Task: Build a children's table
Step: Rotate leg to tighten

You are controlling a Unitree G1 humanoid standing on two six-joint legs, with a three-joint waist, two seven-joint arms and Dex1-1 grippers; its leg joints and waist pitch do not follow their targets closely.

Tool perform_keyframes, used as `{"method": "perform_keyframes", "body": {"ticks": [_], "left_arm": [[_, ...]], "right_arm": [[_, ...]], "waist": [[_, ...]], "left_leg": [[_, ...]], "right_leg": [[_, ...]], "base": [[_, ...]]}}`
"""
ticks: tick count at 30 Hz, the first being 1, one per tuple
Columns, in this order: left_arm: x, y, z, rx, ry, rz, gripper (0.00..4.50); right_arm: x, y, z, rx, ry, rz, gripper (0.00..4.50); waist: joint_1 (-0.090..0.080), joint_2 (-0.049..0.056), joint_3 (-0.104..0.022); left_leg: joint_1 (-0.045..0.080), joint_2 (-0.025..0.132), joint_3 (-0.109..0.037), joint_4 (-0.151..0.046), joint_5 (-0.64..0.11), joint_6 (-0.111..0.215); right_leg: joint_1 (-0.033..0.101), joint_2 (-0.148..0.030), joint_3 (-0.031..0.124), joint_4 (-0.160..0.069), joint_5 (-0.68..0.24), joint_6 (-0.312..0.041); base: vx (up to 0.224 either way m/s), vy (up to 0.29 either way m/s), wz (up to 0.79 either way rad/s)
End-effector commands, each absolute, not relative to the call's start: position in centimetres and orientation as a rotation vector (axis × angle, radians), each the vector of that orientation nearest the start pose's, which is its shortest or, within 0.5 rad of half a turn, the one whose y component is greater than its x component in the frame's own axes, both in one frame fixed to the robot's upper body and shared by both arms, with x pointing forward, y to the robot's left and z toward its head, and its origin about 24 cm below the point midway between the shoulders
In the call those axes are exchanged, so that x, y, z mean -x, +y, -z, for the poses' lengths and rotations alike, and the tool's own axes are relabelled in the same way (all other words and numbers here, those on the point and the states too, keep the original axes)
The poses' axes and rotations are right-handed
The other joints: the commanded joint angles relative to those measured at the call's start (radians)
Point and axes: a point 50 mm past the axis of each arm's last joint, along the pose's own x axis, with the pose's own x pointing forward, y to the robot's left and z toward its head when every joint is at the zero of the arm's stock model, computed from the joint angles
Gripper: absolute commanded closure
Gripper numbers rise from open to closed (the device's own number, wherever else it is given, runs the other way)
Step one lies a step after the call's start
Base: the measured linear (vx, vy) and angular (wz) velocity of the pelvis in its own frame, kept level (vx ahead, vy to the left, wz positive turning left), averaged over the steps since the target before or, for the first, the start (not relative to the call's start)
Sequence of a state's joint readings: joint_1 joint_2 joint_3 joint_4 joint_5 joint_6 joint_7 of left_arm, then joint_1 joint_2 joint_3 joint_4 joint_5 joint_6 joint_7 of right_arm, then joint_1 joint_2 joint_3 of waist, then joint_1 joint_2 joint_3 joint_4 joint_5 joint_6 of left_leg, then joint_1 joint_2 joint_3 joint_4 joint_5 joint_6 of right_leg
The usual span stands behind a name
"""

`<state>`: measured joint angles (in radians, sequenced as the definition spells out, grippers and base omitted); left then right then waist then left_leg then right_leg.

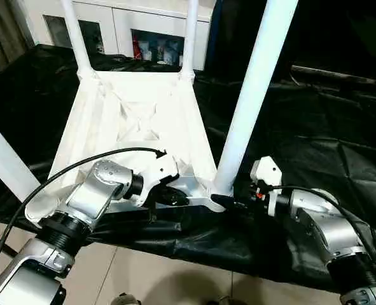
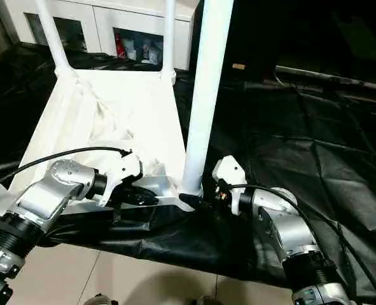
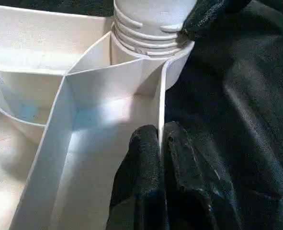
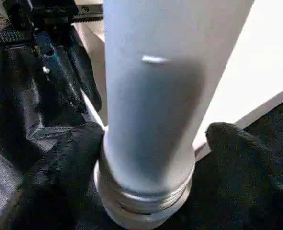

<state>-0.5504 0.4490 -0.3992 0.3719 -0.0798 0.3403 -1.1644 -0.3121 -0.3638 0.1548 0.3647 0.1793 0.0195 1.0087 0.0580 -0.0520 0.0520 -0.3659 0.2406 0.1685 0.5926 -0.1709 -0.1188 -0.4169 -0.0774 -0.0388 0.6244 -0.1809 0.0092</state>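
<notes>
Fingers of our left gripper (image 3: 159, 158) pinch the rim wall of the upturned table top (image 1: 137, 121) on the black-draped work table (image 1: 327, 152). At its near right corner, our right gripper (image 4: 151, 158) straddles the leg (image 1: 254, 95); next we screw it home.

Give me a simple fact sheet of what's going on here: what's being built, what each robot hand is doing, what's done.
Being built: white children's table, upside down on a black-draped work table
Legs standing in sockets: four in view, two at the far corners
Near-right leg: upright in its corner socket, threads still showing at the base
Left gripper: fingers shut on the table's thin edge wall
Right gripper: fingers either side of the near-right leg's base
</notes>
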Motion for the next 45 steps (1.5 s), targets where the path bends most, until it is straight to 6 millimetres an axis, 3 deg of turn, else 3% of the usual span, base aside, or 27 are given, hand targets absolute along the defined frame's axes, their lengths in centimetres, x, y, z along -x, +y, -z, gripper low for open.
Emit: {"method": "perform_keyframes", "body": {"ticks": [1, 11, 15, 17, 19, 20, 25, 26, 27, 28, 29, 32, 35, 36, 39, 40, 41, 43, 45], "left_arm": [[-30.0, 13.3, -4.6, -0.354, 0.608, 1.312, 4.5], [-30.3, 13.7, -4.7, -0.361, 0.609, 1.294, 4.5], [-31.3, 13.4, -4.6, -0.364, 0.583, 1.193, 4.5], [-31.9, 13.0, -4.5, -0.371, 0.571, 1.136, 4.5], [-33.3, 11.5, -4.4, -0.367, 0.552, 1.022, 4.5], [-33.4, 11.3, -4.4, -0.366, 0.551, 1.014, 4.5], [-34.8, 8.2, -4.6, -0.35, 0.519, 0.914, 4.5], [-34.8, 8.2, -4.6, -0.35, 0.519, 0.914, 4.5], [-34.9, 7.3, -4.7, -0.352, 0.512, 0.922, 4.5], [-34.7, 6.1, -4.8, -0.35, 0.503, 0.953, 4.5], [-34.7, 6.1, -4.8, -0.35, 0.503, 0.953, 4.5], [-34.5, 4.6, -4.8, -0.346, 0.485, 1.024, 4.5], [-34.4, 5.0, -4.8, -0.35, 0.479, 1.053, 4.5], [-34.3, 5.3, -4.8, -0.35, 0.483, 1.061, 4.5], [-34.3, 6.8, -4.8, -0.373, 0.488, 1.106, 4.5], [-34.3, 6.8, -4.8, -0.373, 0.488, 1.106, 4.5], [-34.2, 7.5, -5.0, -0.377, 0.491, 1.133, 4.5], [-34.1, 7.8, -5.1, -0.376, 0.494, 1.156, 4.5], [-34.0, 8.1, -5.2, -0.374, 0.496, 1.184, 4.5]], "right_arm": [[-28.5, -15.2, -4.0, 0.175, 0.216, -1.102, 1.11], [-28.4, -14.8, -3.9, 0.135, 0.218, -1.114, 1.82], [-29.2, -15.0, -2.8, 0.112, 0.255, -0.954, 1.9], [-29.6, -15.0, -2.4, 0.1, 0.272, -0.884, 1.91], [-30.4, -14.5, -1.3, 0.032, 0.314, -0.716, 1.92], [-30.5, -14.5, -1.2, 0.028, 0.317, -0.701, 1.93], [-32.0, -12.5, -0.5, 0.066, 0.352, -0.525, 1.93], [-32.0, -12.5, -0.5, 0.066, 0.352, -0.525, 1.93], [-32.3, -11.5, -0.6, 0.087, 0.341, -0.538, 1.93], [-32.4, -10.4, -0.8, 0.093, 0.324, -0.569, 1.93], [-32.4, -10.4, -0.8, 0.093, 0.324, -0.569, 1.93], [-33.0, -8.8, -2.1, 0.086, 0.24, -0.617, 1.24], [-33.1, -9.3, -2.6, 0.082, 0.203, -0.636, 1.04], [-33.1, -9.6, -2.7, 0.08, 0.191, -0.645, 1.04], [-32.7, -12.1, -3.3, 0.096, 0.159, -0.721, 1.04], [-32.7, -12.1, -3.3, 0.096, 0.159, -0.721, 1.04], [-32.4, -13.5, -3.5, 0.129, 0.152, -0.768, 1.04], [-32.1, -14.1, -3.6, 0.137, 0.149, -0.805, 1.04], [-31.8, -14.6, -3.8, 0.134, 0.146, -0.842, 1.04]], "waist": [[0.001, -0.006, -0.053], [0.0, -0.005, -0.052], [-0.004, -0.006, -0.05], [-0.009, -0.011, -0.051], [-0.016, -0.008, -0.051], [-0.014, -0.004, -0.054], [-0.03, -0.004, -0.053], [-0.032, 0.002, -0.053], [-0.033, 0.0, -0.054], [-0.033, 0.005, -0.055], [-0.035, 0.003, -0.055], [-0.034, -0.001, -0.052], [-0.033, 0.003, -0.055], [-0.033, 0.004, -0.056], [-0.023, -0.001, -0.055], [-0.022, -0.001, -0.056], [-0.02, 0.001, -0.056], [-0.014, -0.004, -0.056], [-0.01, -0.005, -0.057]], "left_leg": [[0.004, -0.018, 0.014, -0.077, -0.335, 0.014], [0.005, -0.019, 0.013, -0.078, -0.353, 0.012], [0.006, -0.021, 0.012, -0.079, -0.367, 0.005], [0.007, -0.025, 0.008, -0.076, -0.377, -0.009], [0.005, -0.024, 0.009, -0.08, -0.373, -0.009], [0.009, -0.026, 0.005, -0.079, -0.382, -0.016], [0.01, -0.028, 0.001, -0.083, -0.43, -0.008], [0.009, -0.029, -0.001, -0.084, -0.433, -0.011], [0.01, -0.028, -0.002, -0.086, -0.437, -0.008], [0.015, -0.028, -0.001, -0.085, -0.45, -0.003], [0.015, -0.027, -0.002, -0.087, -0.449, 0.003], [0.019, -0.032, 0.0, -0.086, -0.474, 0.02], [0.017, -0.027, -0.003, -0.091, -0.47, 0.031], [0.012, -0.023, -0.003, -0.095, -0.459, 0.034], [0.017, -0.023, 0.003, -0.092, -0.447, 0.05], [0.015, -0.024, 0.007, -0.091, -0.431, 0.057], [0.015, -0.024, 0.009, -0.09, -0.415, 0.056], [0.011, -0.023, 0.011, -0.089, -0.389, 0.063], [0.014, -0.02, 0.012, -0.087, -0.379, 0.07]], "right_leg": [[0.037, -0.034, 0.021, -0.099, -0.435, -0.128], [0.033, -0.034, 0.02, -0.106, -0.479, -0.111], [0.029, -0.035, 0.018, -0.112, -0.521, -0.099], [0.03, -0.037, 0.012, -0.117, -0.585, -0.073], [0.029, -0.035, 0.011, -0.121, -0.568, -0.076], [0.029, -0.037, 0.006, -0.122, -0.567, -0.076], [0.032, -0.036, -0.004, -0.133, -0.567, -0.076], [0.034, -0.037, -0.008, -0.137, -0.564, -0.076], [0.036, -0.037, -0.008, -0.137, -0.558, -0.075], [0.033, -0.037, -0.01, -0.143, -0.55, -0.079], [0.036, -0.038, -0.011, -0.141, -0.524, -0.088], [0.033, -0.037, -0.019, -0.148, -0.537, -0.087], [0.038, -0.045, -0.019, -0.148, -0.518, -0.097], [0.041, -0.045, -0.016, -0.139, -0.46, -0.118], [0.043, -0.046, -0.012, -0.14, -0.427, -0.134], [0.04, -0.046, -0.007, -0.135, -0.41, -0.148], [0.038, -0.048, -0.005, -0.134, -0.408, -0.158], [0.044, -0.048, -0.003, -0.132, -0.403, -0.154], [0.043, -0.048, -0.002, -0.129, -0.401, -0.159]], "base": [[0.0, 0.0, 0.0], [0.0, 0.0, 0.0], [0.0, 0.0, 0.0], [0.0, 0.0, 0.0], [0.0, 0.0, 0.0], [0.0, 0.0, 0.0], [0.0, 0.0, 0.0], [0.0, 0.0, 0.0], [0.0, 0.0, 0.0], [0.0, 0.0, 0.0], [0.0, 0.0, 0.0], [0.0, 0.0, 0.0], [0.0, 0.0, 0.0], [0.0, 0.0, 0.0], [0.0, 0.0, 0.0], [0.0, 0.0, 0.0], [0.0, 0.0, 0.0], [0.0, 0.0, 0.0], [0.0, 0.0, 0.0]]}}
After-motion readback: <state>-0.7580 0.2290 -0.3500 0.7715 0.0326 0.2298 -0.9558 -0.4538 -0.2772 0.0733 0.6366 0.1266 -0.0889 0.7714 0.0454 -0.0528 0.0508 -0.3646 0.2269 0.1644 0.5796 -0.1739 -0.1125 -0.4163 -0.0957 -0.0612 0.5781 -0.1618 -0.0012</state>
